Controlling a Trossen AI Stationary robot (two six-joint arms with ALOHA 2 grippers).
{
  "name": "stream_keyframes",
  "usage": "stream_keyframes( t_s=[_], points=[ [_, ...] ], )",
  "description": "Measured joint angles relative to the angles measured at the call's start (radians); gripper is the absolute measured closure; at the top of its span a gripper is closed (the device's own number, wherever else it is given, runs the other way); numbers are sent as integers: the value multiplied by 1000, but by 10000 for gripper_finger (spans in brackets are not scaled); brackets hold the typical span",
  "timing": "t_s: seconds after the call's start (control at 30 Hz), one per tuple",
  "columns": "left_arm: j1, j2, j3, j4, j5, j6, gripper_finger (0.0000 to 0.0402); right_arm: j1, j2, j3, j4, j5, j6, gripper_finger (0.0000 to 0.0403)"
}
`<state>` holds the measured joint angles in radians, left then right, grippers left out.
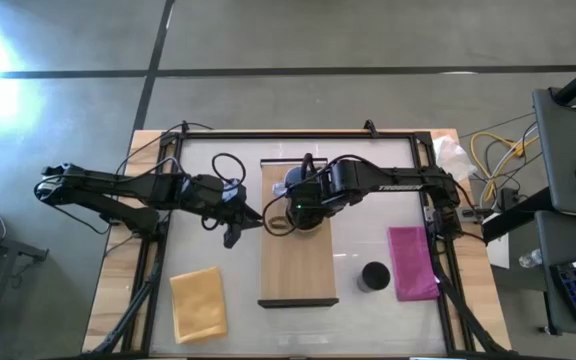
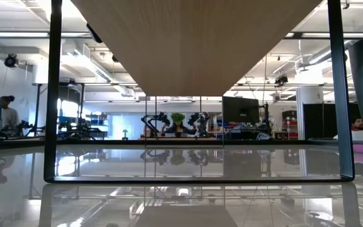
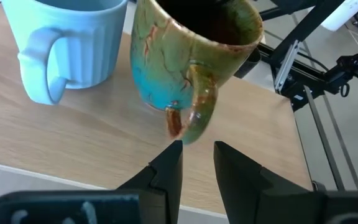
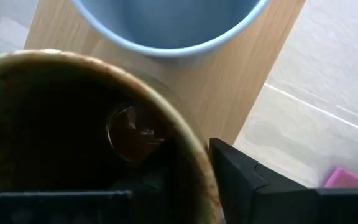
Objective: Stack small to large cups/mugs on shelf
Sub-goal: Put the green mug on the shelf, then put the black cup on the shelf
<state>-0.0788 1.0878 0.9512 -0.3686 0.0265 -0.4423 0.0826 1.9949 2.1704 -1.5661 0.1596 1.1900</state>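
The light-wood shelf lies in the middle of the table. A light-blue mug stands on its base on the shelf's far part, and it also shows in the high view. A brown mug with a dark inside is beside it, over the shelf, tilted. My right gripper is shut on this mug. My left gripper is open with a narrow gap, empty, level at the shelf's left edge, just short of the brown mug's handle. A black cup stands on the table right of the shelf. My right gripper holds the brown mug by its rim, one finger inside the mug and one finger outside the wall. The fingers come from above, pointing down. The mug is tilted over the shelf; I cannot tell whether its base touches the board.
A yellow cloth lies near the table's front left and a magenta cloth at the right, beside the black cup. A dark frame runs round the table, with cables at the far right.
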Motion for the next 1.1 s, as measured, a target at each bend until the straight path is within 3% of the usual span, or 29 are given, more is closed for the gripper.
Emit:
stream_keyframes(
  t_s=[0.37, 0.6, 0.7, 0.9, 1.1],
  points=[
    [0, 2, -6, -1, 0, 0, 324, 1, -35, -1, -1, 1, -9, 273],
    [0, 2, -9, -7, 0, 1, 324, 33, -136, -2, -5, 15, -8, 260],
    [0, 2, -9, -7, 0, 1, 324, 63, -194, -33, -5, -33, 26, 259],
    [0, 2, -9, -8, 0, 1, 324, 202, -289, -176, -3, -111, 102, 267],
    [0, 2, -9, -8, 0, 3, 324, 386, -377, -352, -5, -109, 264, 270]
  ],
)
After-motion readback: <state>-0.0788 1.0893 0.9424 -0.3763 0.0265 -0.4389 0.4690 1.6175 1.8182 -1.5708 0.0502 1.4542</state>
